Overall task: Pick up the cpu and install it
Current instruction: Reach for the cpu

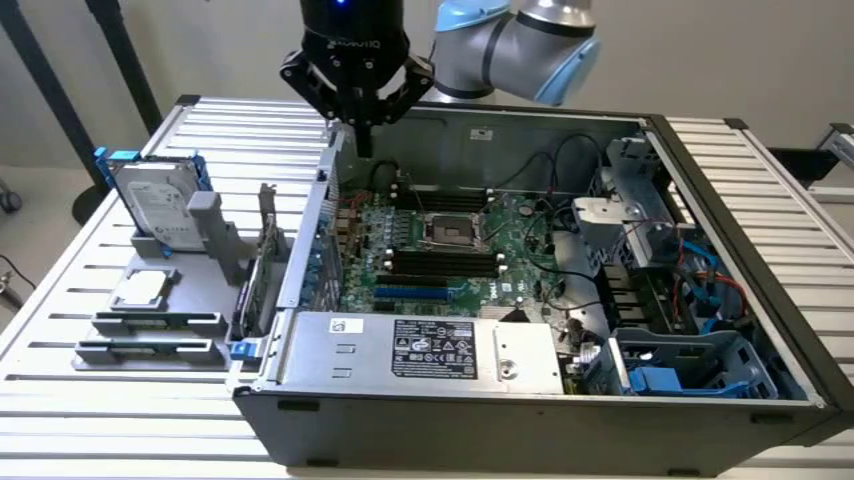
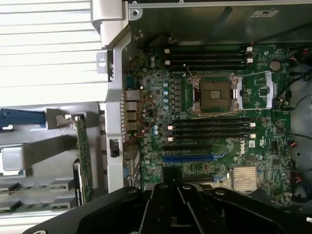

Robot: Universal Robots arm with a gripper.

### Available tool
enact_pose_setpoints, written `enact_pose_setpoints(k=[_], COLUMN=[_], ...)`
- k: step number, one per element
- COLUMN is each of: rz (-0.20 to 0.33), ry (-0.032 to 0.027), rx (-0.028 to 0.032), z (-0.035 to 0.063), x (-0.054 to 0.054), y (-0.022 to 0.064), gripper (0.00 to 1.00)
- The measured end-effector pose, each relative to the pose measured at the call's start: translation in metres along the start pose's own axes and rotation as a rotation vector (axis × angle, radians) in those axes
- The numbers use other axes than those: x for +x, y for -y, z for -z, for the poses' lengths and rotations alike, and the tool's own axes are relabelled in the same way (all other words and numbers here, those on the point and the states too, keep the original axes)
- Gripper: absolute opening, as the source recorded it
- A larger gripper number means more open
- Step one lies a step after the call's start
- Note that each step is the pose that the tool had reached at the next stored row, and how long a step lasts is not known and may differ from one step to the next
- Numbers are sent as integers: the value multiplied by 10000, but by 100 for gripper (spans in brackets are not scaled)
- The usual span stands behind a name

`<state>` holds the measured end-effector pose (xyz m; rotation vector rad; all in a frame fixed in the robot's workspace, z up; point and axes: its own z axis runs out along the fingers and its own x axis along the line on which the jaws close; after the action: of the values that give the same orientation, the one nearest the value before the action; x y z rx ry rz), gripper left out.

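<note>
The cpu [image 1: 143, 288], a small silvery square chip with a pale rim, lies flat in a grey holder [image 1: 160, 325] on the table at the exterior view's left. It also appears at the wrist view's edge as the cpu [image 2: 11, 160]. My gripper [image 1: 360, 145] hangs high over the open computer case's wall near its back corner, fingers shut together and holding nothing. It is well apart from the cpu. The motherboard's socket [image 1: 451, 232] stands open and empty, also seen as the socket [image 2: 214, 95]. In the wrist view my gripper [image 2: 173, 184] is dark and shut.
A silver hard drive [image 1: 160, 205] with a blue bracket stands upright behind the cpu. Long grey memory sticks [image 1: 147, 350] lie in the holder's front slots. The case [image 1: 534, 400] holds a power supply [image 1: 427, 350], cables and drive cages [image 1: 694, 365] at the exterior view's right.
</note>
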<state>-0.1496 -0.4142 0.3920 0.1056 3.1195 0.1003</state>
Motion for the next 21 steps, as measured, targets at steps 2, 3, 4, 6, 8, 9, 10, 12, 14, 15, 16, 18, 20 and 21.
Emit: enact_pose_setpoints(k=[2,3,4,6,8,9,10,12,14,15,16,18,20,21], rz=[0,0,0,1,0,1,0,-1,0,0,0,1,-1,-1], ry=[0,0,-1,0,-1,0,0,0,-1,-1,-1,-1,-2,-2], rx=[0,0,1,1,0,-1,-2,-6,-10,-13,-16,-20,-24,-26], z=[2,3,4,6,8,8,9,11,13,14,15,17,19,20], x=[90,134,179,271,362,406,451,541,632,678,726,815,905,950], y=[6,9,12,18,24,27,30,36,42,45,49,55,61,63], gripper=[11,11,11,11,11,11,11,11,11,11,11,11,11,11])
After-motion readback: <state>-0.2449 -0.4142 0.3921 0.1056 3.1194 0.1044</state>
